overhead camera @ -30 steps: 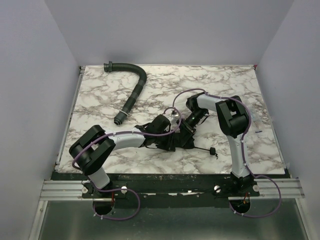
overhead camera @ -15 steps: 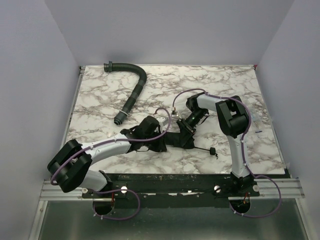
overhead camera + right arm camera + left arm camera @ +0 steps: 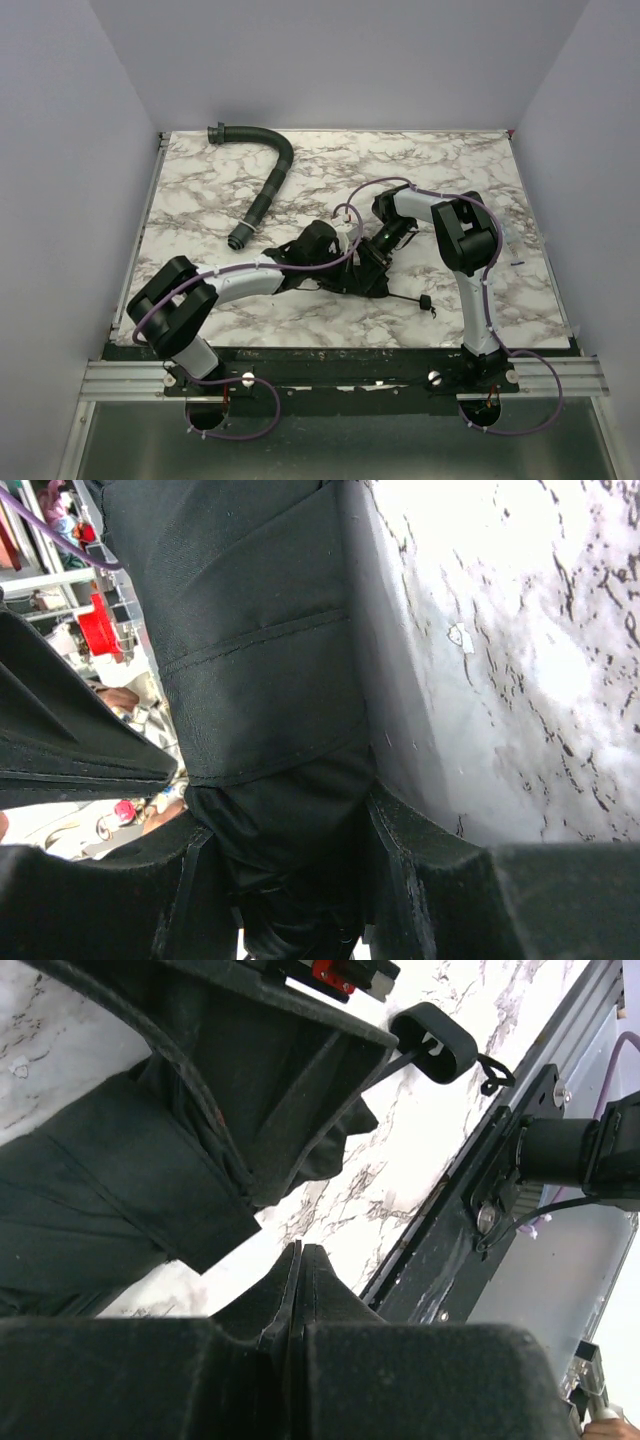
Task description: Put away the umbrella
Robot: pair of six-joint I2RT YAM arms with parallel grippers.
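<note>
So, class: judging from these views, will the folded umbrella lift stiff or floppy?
Probably soft outside: the umbrella shows creased fabric bulging in the right gripper. Likely stiffer lengthwise, since a thin shaft runs to its handle. Loose folds could snag or slip.

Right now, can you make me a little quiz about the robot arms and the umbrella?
1. True or false: the right gripper is clamped around the folded umbrella.
2. Which thing lies by itself at the back left of the table? A: the hose. B: a cup. C: a box.
3. Fill in the gap: the fingers of the left gripper are pressed together, so it is ___ (open or shut).

Key: 1 true; 2 A; 3 shut.
</note>
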